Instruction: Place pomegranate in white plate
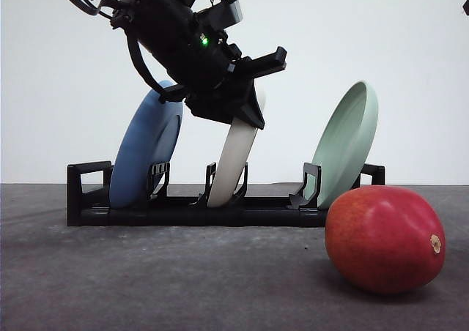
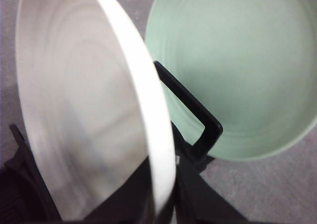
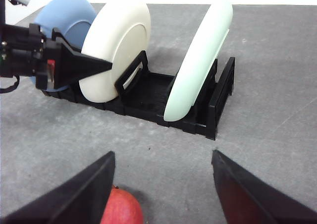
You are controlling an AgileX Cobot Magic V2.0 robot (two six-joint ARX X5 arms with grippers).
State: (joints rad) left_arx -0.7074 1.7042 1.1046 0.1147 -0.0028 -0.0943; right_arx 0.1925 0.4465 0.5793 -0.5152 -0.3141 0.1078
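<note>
The white plate [image 1: 233, 155] stands on edge in the middle slot of a black rack [image 1: 183, 214]. My left gripper [image 1: 245, 113] is at the plate's top edge, and in the left wrist view its fingers [image 2: 195, 204] sit tight on both sides of the plate's rim [image 2: 158, 149]. The pomegranate [image 1: 385, 236], red with a tan nub, lies on the table in front of the rack's right end. My right gripper [image 3: 163, 184] hangs open above the table. The pomegranate [image 3: 121, 209] peeks out beside one of its fingers [image 3: 74, 194], untouched.
A blue plate [image 1: 146, 155] stands in the rack's left slot. A pale green plate [image 1: 348, 137] leans in the right slot, close behind the pomegranate. The dark grey tabletop [image 1: 146, 280] stretches in front of the rack.
</note>
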